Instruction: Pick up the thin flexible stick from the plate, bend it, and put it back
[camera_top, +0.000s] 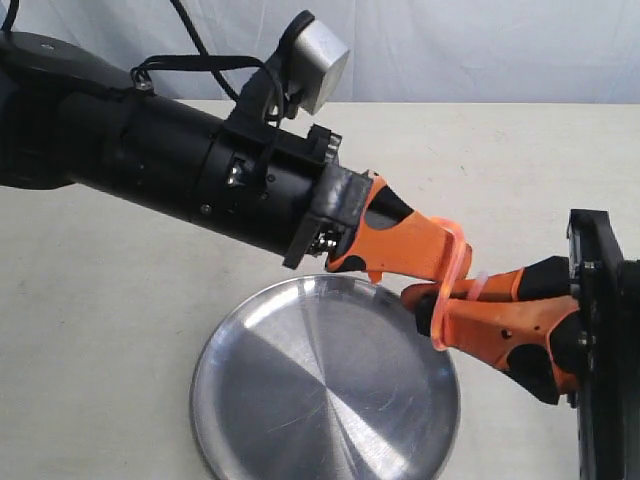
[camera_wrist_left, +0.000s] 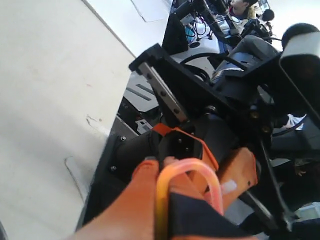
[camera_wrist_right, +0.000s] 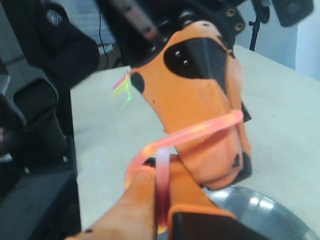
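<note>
stick: thin translucent orange-red strand with a pale end, bent into a tight loop above the plate's edge
left fingers: chunky matte orange, clamped on one stick end
right fingers: clamped on the other end
plate: round brushed steel with a shallow rim, on the pale worktop

The plate is cut off by the exterior view's bottom edge, the right gripper hides part of its rim, and both that and the left gripper hide stretches of the stick.
</note>
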